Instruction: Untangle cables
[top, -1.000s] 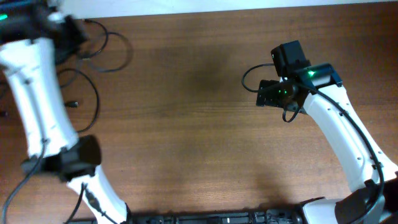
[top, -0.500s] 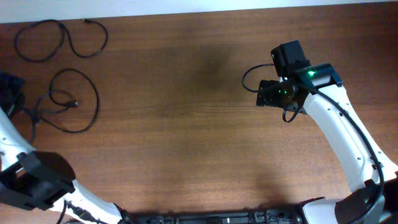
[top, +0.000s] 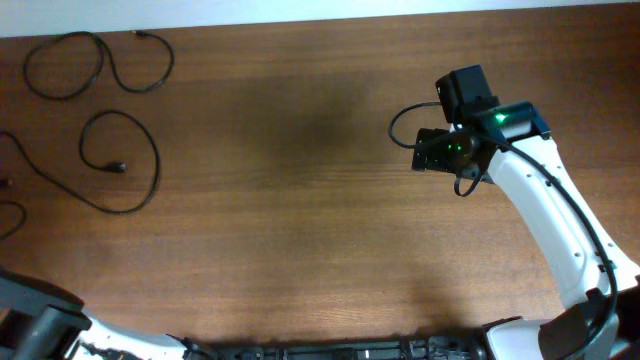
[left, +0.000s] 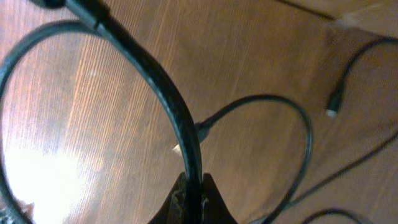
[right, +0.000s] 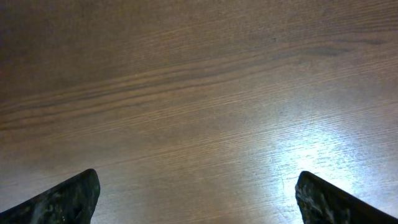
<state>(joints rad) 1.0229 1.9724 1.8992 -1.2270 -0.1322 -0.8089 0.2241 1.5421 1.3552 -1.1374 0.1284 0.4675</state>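
From overhead, the left arm (top: 30, 322) is seen drawn back to the bottom-left corner, off the left edge it occupied half a second ago. The white right arm (top: 540, 210) is unmoved. On the brown wooden counter (top: 300, 220), at the far left, two cables are counted. An S-curved thin black flexible cable (top: 104, 62) lies at the top, and a round-looped black cable (top: 157, 165), now uncovered, lies below and apart from it. A short black arc (top: 20, 215) at the left edge cannot be assigned to either.

In the left wrist view, the jaws of the left gripper (left: 194, 200) are pressed together on one pinched black cable (left: 168, 106), which runs toward the top left. Behind it, further thin cords (left: 308, 143) are spread on the counter, one ending in a small pale plug (left: 332, 112).

In the right wrist view, the jaws of the right gripper (right: 198, 199) are spread wide above the wood.
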